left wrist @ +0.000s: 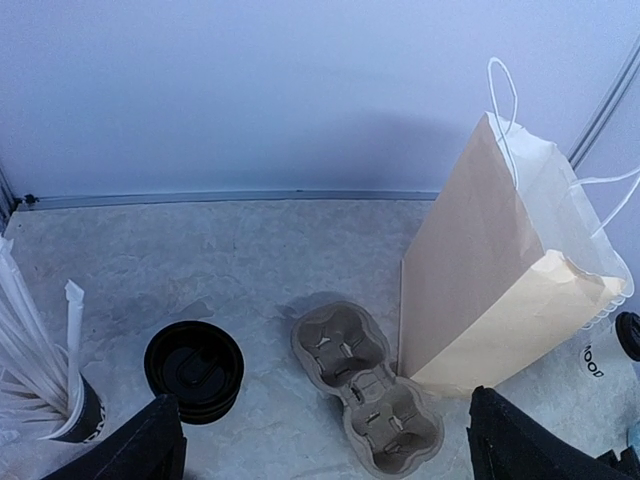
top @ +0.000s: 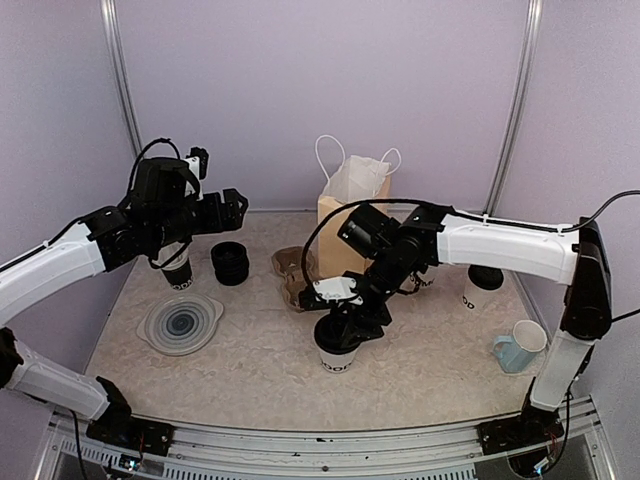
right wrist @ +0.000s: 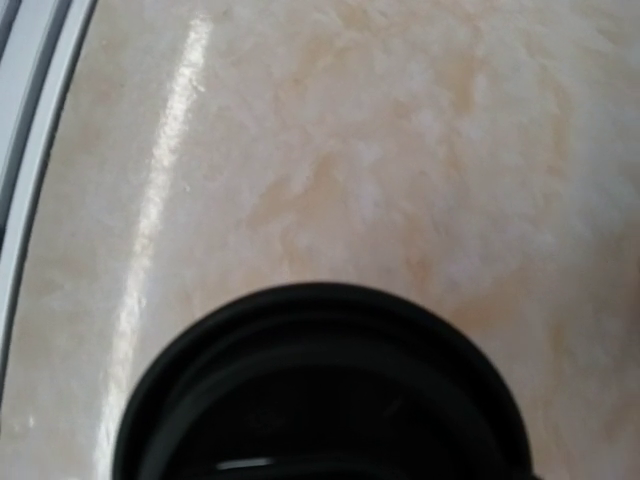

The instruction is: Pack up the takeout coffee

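Black-lidded takeout cup (top: 336, 357) at the front centre of the table (top: 250, 385), right gripper (top: 347, 318) down over its lid.
Whether those jaws grip the cup cannot be told; the wrist view shows only the lid. Second lidded cup (top: 483, 287) stands right of the paper bag (top: 345, 215), a cardboard cup carrier (left wrist: 365, 385) at the bag's left. Left gripper (left wrist: 322, 425) hangs wide open at the left, near a stack of black lids (left wrist: 194, 368) and a cup of straws (left wrist: 75, 415).

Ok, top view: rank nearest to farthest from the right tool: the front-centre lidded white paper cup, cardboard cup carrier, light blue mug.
1. Lidded white paper cup, directly beneath the right tool.
2. Cardboard cup carrier, behind and left.
3. Light blue mug, far right.
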You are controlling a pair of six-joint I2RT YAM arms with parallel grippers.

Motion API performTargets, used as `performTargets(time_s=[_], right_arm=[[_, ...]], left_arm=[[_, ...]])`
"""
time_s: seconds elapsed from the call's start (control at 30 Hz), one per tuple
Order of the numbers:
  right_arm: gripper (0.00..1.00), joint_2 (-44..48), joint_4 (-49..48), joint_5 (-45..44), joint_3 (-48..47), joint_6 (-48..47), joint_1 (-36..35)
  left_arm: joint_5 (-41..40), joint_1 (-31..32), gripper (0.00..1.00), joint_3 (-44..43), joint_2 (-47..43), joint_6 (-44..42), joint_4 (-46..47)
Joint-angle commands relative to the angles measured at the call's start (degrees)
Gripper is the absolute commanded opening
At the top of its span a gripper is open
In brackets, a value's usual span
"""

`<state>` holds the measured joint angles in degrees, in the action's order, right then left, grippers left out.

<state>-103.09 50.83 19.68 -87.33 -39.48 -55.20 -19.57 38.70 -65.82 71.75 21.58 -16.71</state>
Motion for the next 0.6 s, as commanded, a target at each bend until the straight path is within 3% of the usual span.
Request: performTargets(time_s=[0.0,0.57], right_arm=[[0.73,6.0,1.9,1.1,2.5,2.4,5.6],[0.72,23.8,0.5,-1.6,18.6,4.4,38.3]], left_arm=[[1.7,-0.1,0.96,-2.2,1.1,-0.8,1.5],[8.0,-0.1,0.94,-6.7,6.0,-0.6,3.5]])
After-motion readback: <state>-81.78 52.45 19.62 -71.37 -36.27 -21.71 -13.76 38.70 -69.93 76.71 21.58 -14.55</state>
